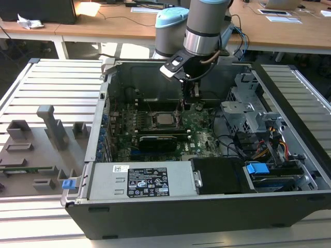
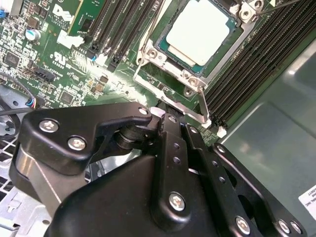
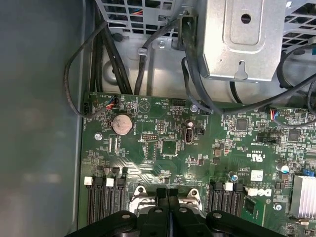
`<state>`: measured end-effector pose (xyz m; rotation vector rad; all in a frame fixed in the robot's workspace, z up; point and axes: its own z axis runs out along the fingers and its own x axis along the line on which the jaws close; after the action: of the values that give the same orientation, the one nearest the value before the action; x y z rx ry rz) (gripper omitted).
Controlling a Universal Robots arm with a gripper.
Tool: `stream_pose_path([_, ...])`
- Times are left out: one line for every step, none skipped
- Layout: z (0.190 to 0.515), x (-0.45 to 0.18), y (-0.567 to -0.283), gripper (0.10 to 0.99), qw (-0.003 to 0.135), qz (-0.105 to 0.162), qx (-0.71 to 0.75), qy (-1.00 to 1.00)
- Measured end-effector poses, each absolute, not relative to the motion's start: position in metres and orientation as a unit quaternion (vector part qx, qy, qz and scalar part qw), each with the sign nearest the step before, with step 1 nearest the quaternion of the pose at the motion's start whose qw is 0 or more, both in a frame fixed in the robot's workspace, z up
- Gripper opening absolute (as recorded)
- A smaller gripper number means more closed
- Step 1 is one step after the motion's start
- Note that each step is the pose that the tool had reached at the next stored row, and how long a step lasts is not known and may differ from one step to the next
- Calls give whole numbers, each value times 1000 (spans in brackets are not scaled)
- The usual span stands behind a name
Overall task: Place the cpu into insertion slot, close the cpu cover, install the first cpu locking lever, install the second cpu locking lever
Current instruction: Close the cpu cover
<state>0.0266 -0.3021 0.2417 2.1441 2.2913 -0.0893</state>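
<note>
Reaching steeply down into open computer case (image 1: 98,129), arm (image 1: 207,26) near-vertical. End effector (image 3: 168,193) fingers pressed together, tip just beside one raised cpu cover. One cpu (image 2: 200,30) just beyond, the cpu cover standing open.

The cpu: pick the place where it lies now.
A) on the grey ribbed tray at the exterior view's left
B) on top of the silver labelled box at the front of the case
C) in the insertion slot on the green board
C: in the second wrist view the cpu lies flat on the green motherboard, its pale metal top bare beside the open cpu cover.
</note>
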Motion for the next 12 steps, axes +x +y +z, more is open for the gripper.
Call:
stream_pose_path([242, 26, -302, 106, 1, -28, 683, 730])
stream_pose_path([242, 25, -302, 106, 1, -28, 683, 730])
stream_pose_path([242, 24, -302, 106, 1, -28, 683, 730])
stream_pose_path([242, 24, -302, 106, 1, -28, 683, 730])
stream_pose_path([242, 23, -302, 106, 1, -28, 683, 730])
stream_pose_path([242, 22, -302, 106, 1, -28, 683, 730])
stream_pose_path([242, 21, -302, 106, 1, -28, 683, 730])
stream_pose_path([242, 21, -302, 106, 1, -28, 683, 730])
stream_pose_path([242, 20, -302, 106, 1, -28, 683, 730])
stream_pose_path([242, 19, -302, 106, 1, -28, 683, 730])
stream_pose_path([242, 18, -302, 106, 1, -28, 683, 730])
stream_pose_path([242, 18, -302, 106, 1, -28, 683, 730])
